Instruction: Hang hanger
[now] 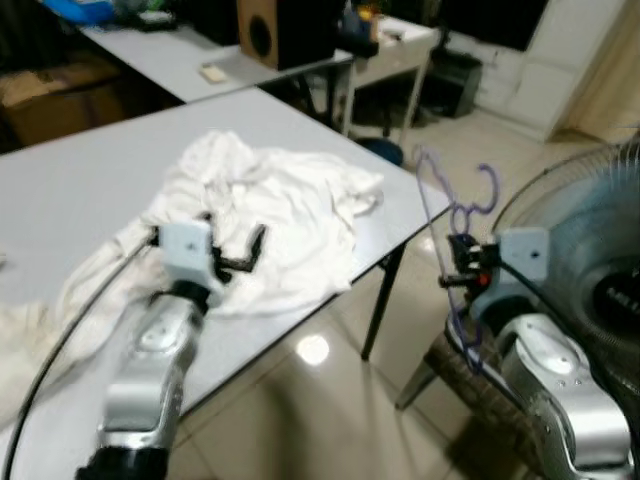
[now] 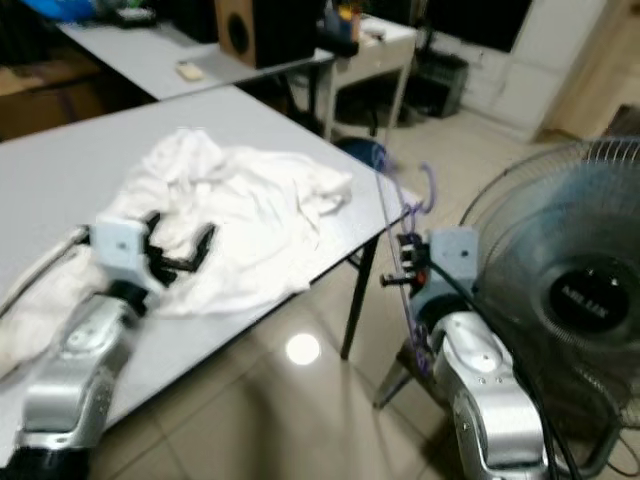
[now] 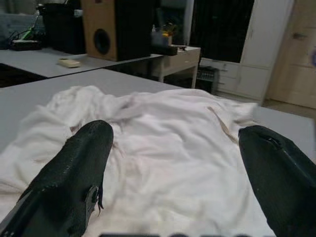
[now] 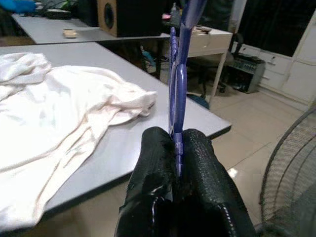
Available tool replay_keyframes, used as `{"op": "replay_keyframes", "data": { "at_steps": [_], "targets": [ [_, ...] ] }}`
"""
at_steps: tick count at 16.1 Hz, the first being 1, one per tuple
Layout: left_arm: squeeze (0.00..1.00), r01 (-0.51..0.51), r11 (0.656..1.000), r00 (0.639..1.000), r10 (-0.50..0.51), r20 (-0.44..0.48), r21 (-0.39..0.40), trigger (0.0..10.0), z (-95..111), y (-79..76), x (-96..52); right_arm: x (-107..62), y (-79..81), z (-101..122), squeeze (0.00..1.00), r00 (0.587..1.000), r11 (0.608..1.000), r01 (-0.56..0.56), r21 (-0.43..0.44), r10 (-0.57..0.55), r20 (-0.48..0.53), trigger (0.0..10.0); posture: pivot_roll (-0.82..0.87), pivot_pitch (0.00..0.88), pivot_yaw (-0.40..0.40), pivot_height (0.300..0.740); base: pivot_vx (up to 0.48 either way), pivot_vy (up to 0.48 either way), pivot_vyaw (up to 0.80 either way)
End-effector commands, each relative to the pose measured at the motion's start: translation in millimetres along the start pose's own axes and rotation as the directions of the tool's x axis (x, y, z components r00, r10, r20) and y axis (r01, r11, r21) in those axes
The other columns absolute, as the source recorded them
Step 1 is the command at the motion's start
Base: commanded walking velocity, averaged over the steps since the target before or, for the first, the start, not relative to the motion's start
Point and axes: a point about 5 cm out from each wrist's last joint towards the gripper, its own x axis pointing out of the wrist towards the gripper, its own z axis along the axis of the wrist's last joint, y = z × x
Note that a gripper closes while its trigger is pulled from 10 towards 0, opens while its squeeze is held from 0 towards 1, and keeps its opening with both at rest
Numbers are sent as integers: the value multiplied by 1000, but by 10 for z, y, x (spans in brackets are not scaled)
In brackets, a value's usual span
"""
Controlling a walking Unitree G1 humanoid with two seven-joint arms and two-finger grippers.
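Observation:
A crumpled white garment (image 1: 265, 215) lies spread on the grey table (image 1: 80, 180). My left gripper (image 1: 232, 250) is open just above the garment's near part, its two black fingers (image 3: 74, 182) wide apart over the cloth. Off the table's right corner, my right gripper (image 1: 462, 262) is shut on a thin purple wire hanger (image 1: 452, 215). The hanger is turned on its side with its hook (image 1: 487, 190) to the right. In the right wrist view the purple wire (image 4: 177, 98) rises from between the pressed fingertips.
A standing fan (image 1: 590, 250) is close by on my right. A wicker seat (image 1: 470, 385) sits beneath the right arm. Behind stand a second table with a wooden speaker (image 1: 285, 30) and a small desk (image 1: 395, 50). Glossy tiled floor (image 1: 320, 400) lies below the table edge.

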Motion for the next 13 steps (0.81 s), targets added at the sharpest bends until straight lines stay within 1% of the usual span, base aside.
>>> {"op": "replay_keyframes", "data": {
  "at_steps": [1, 7, 10, 11, 13],
  "targets": [
    [863, 31, 1000, 999, -31, 19, -4, 10000, 38, -98, 40, 3, -77, 40, 0, 1000, 999, 23, -26, -22, 17, 10000, -105, 0, -28, 740, 439, 0, 0],
    [863, 37, 999, 999, -37, 20, -3, 10000, 33, -117, 51, -4, -103, 33, 0, 1000, 999, 22, -45, -21, 15, 10000, -108, 0, -30, 740, 439, 0, 0],
    [863, 36, 999, 999, -36, 20, 3, 10000, 29, -115, 52, -2, -83, 31, 0, 1000, 996, -2, -92, 3, 8, 10000, -108, 0, -30, 740, 439, 0, 0],
    [859, 37, 999, 999, -37, 19, 8, 10000, 28, -116, 52, -3, -83, 23, 0, 1000, 996, -4, -91, 4, 4, 10000, -108, 0, -30, 740, 435, 0, 800],
    [851, 16, 1000, 1000, -16, 0, 4, 10000, 3, -85, 54, -9, -75, 7, 0, 1000, 1000, -5, -16, 5, 7, 10000, -108, 0, -30, 740, 315, 0, 0]
  ]
}}
